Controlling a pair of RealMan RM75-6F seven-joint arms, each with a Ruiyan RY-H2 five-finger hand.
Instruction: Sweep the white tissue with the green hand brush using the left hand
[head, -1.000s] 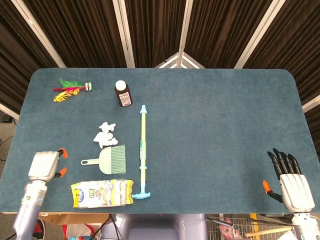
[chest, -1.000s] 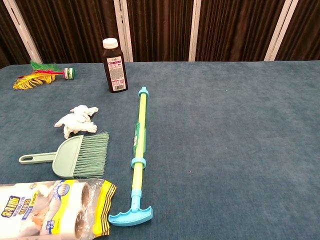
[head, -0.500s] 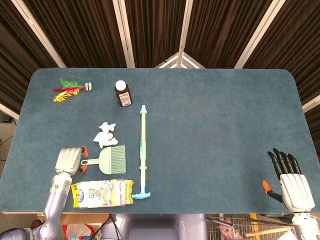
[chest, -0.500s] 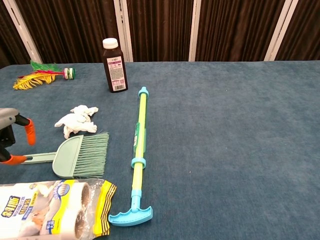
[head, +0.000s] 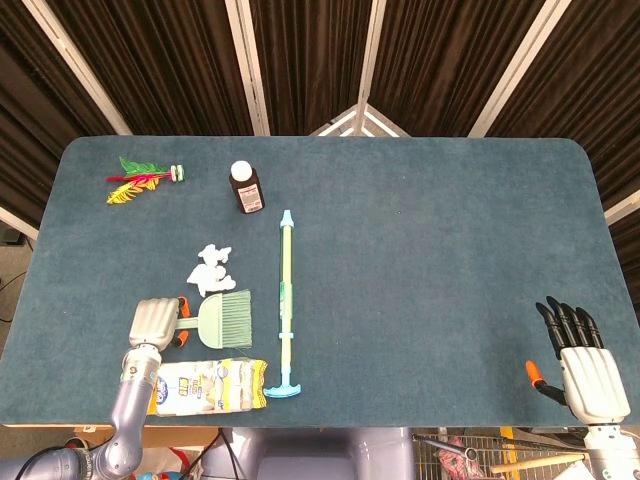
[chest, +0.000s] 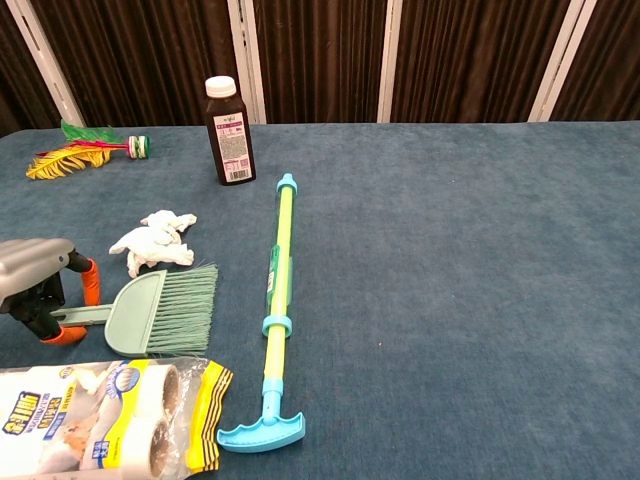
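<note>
The green hand brush (head: 224, 318) (chest: 165, 312) lies flat on the table (head: 420, 250) (chest: 450, 250), near the front left corner. Its bristles point to the right and its thin handle points to the left. The white tissue (head: 211, 268) (chest: 152, 241) sits just behind the brush, a little crumpled, very close to the bristles.

The left hand (head: 155, 323) (chest: 38, 289) is right at the brush handle. Its orange fingertips (chest: 90, 281) sit on both sides of the handle, but I cannot tell if it is gripping it. The right hand (head: 585, 365) is held above the front right corner, fingers spread, holding nothing.

A pack of paper rolls (head: 205, 386) (chest: 95, 415) lies at the front edge, just in front of the brush. A long stick tool (head: 285, 300) (chest: 275, 310) lies to the right of the brush. A brown bottle (head: 246, 186) (chest: 229, 129) stands further back. A feather toy (head: 140, 178) (chest: 85, 148) lies near the back left corner.
</note>
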